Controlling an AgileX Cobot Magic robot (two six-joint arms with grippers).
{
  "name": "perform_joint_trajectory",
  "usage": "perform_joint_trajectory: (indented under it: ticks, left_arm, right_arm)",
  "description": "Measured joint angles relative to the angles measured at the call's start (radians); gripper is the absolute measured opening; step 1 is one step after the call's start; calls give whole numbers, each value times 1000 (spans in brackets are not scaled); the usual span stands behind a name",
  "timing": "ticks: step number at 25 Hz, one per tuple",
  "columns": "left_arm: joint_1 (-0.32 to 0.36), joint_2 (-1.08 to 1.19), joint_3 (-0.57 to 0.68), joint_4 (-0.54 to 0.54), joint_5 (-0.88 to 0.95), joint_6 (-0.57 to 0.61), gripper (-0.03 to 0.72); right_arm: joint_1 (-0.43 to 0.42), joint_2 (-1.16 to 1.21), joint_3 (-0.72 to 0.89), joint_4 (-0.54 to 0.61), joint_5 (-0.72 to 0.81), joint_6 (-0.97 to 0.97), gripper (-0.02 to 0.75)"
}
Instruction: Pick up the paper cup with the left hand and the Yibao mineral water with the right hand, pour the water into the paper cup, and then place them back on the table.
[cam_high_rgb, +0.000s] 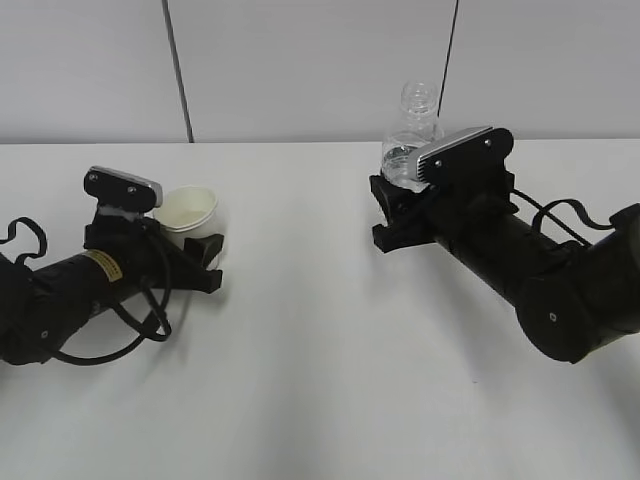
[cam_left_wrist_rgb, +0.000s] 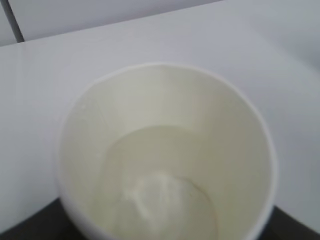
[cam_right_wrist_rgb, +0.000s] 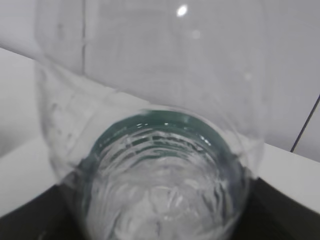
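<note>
Between cup (cam_high_rgb: 188, 212) and bottle (cam_high_rgb: 410, 135): bare table (cam_high_rgb: 300, 330).

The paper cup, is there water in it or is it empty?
It holds water. The left wrist view looks into the paper cup and shows a shallow pool with a curved edge and a glint over the bottom.

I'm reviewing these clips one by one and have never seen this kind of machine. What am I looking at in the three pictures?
Two black robot arms lie low over a plain white table. The wide picture is taken from in front; the other two come from cameras on each arm's wrist. The left gripper stands around a small cream-white paper cup; its wrist camera looks down into that cup. The right gripper stands around a small clear plastic bottle, uncapped and upright; its wrist camera sees that bottle up close. Whether either is lifted, I cannot tell.
</note>
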Motion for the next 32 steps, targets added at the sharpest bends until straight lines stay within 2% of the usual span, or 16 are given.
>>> perform_joint_trajectory:
  ticks: [7, 11, 14, 19, 25, 32]
  left_arm:
    - [0, 33, -13, -15, -44, 9, 434]
    - [0, 39, -14, -65, -32, 12, 564]
    - [0, 39, -7, -106, -34, 12, 622]
    - [0, 18, 80, -118, -78, 12, 629]
    - [-1, -144, 232, -136, -120, 12, 620]
    - [-19, -455, 304, -186, 80, 12, 596]
  right_arm:
    - [0, 0, 0, 3, -2, 6, 469]
    - [0, 0, 0, 2, -2, 6, 469]
    - [0, 0, 0, 4, -4, 6, 469]
    - [0, 0, 0, 56, -4, 7, 470]
    - [-5, 5, -11, 146, -2, 7, 470]
    - [-18, 95, -83, 220, 17, 7, 469]
